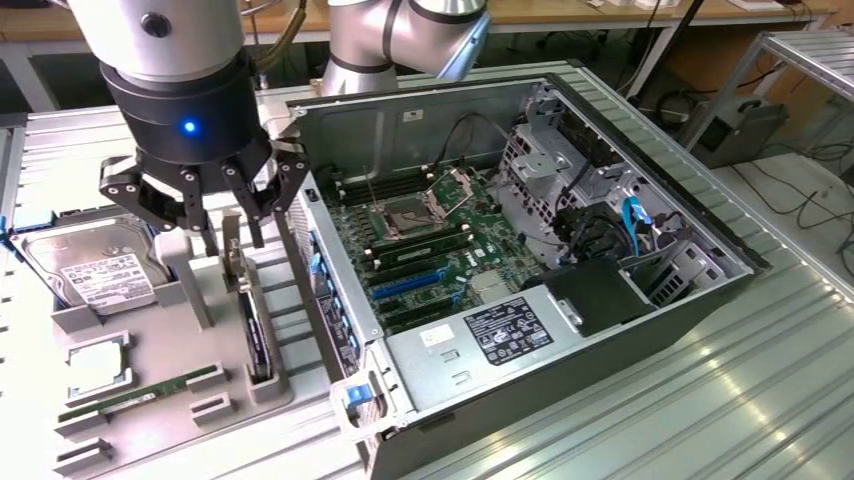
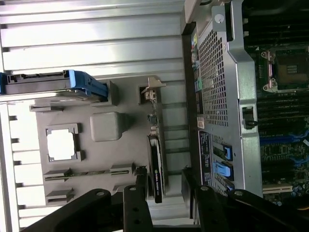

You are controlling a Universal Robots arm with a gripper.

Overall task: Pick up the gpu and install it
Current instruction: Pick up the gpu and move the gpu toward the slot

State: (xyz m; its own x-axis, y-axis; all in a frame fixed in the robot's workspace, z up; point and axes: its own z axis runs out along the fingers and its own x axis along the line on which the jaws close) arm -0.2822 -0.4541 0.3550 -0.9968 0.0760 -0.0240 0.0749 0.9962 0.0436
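**Gpu upright in its holder, fingers spread over it**

The gpu [image 1: 251, 325] stands on edge in a slot of the grey holder [image 1: 160, 330] on the desk, just beside the open computer case [image 1: 400, 125]. The gripper [image 1: 244, 245] hangs right above it. Its fingers [image 2: 139, 193] are wide apart on either side of the card and hold nothing. A good grasp probably means centring over the card's upper edge, staying square to its faces, and closing evenly so it lifts straight out.

I count one gpu [image 1: 251, 322], one hard drive [image 1: 94, 272], one memory stick [image 1: 140, 392] and one processor [image 1: 96, 367]. One computer case [image 1: 400, 130], too.
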